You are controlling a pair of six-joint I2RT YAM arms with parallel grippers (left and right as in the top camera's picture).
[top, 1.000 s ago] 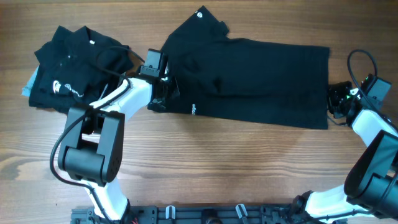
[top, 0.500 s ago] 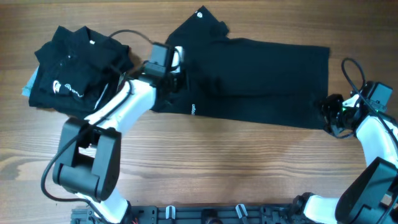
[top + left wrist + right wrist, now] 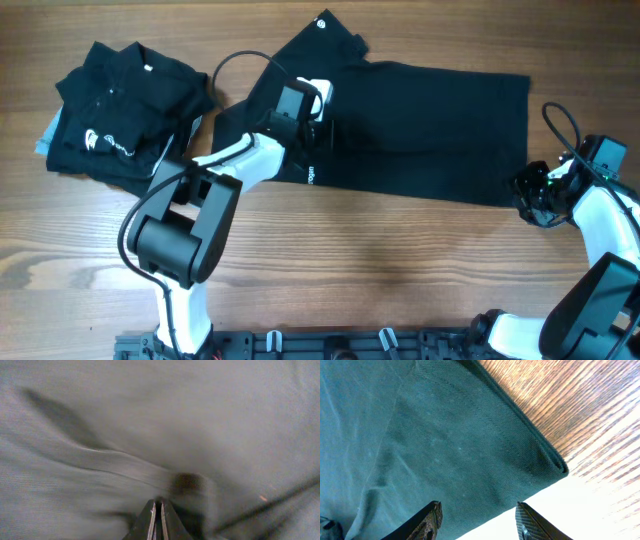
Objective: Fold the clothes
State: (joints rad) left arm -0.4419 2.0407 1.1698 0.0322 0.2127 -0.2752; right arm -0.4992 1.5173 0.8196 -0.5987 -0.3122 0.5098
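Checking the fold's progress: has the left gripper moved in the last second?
Yes. In the overhead view the left gripper has moved toward image right, away from the folded pile and further over the spread shirt.

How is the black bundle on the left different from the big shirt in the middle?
The left bundle is folded up small; the middle shirt lies spread out long and flat. No gripper is at the left bundle; the left gripper is over the middle shirt and the open right gripper straddles its corner. Both are black with small white print.
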